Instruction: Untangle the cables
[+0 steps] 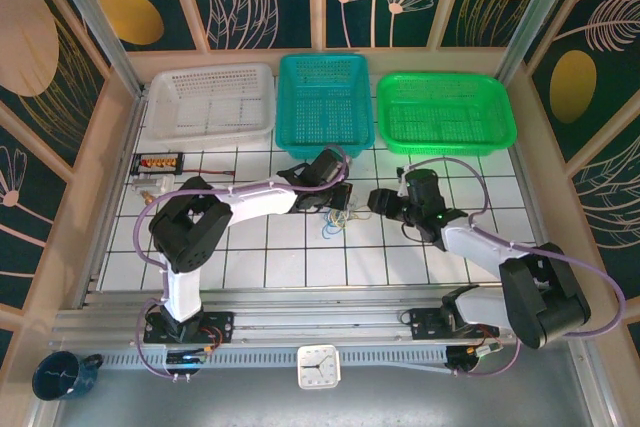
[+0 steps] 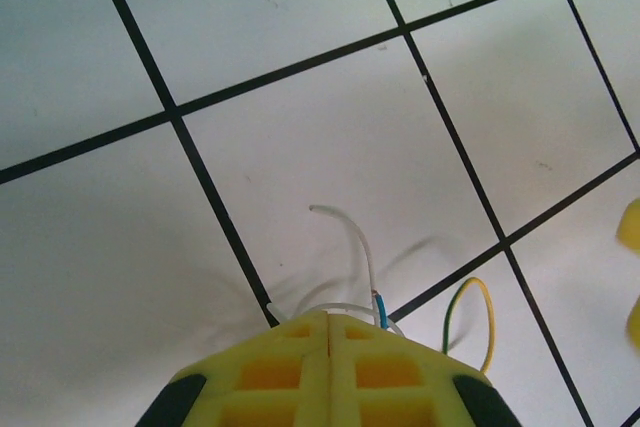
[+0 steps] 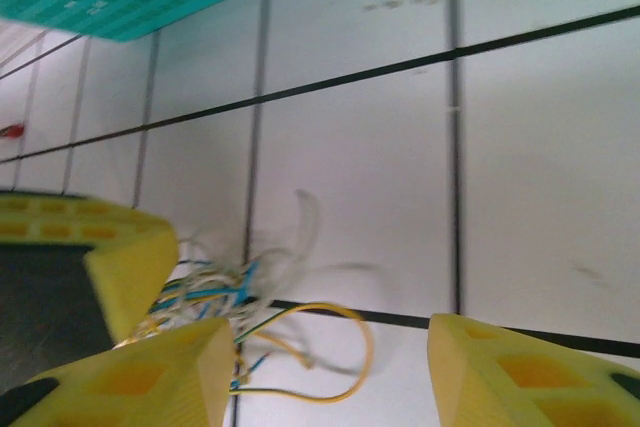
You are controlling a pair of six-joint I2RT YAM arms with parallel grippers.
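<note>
Left gripper [image 2: 328, 322]: the two yellow fingers are pressing together with no gap at the seam, clamping on the cables [image 2: 372, 292]. A whitish strand and a short blue one are emerging from the tip at the lower centre of the left wrist frame, and the white one is arching up towards mid-frame. A yellow-green loop [image 2: 470, 312] is lying just right of the tip on the tiled table [image 2: 300, 67].

Right gripper [image 3: 328, 337]: the fingers are standing apart and gripping nothing. In the right wrist frame the knot is sitting at lower left, just beside the left-hand finger rather than between the pair (only the yellow loop is reaching into the gap). The frame is blurring there, so the number of crossing strands cannot be told.

Governing relation: from the open fingers the bundle is lying off to frame left, its strands running roughly left to right. In the overhead view the left arm is nearer, touching the bundle's upper edge at frame centre. Judgement: the right gripper needs to shift towards frame left before closing on a free strand.
</note>
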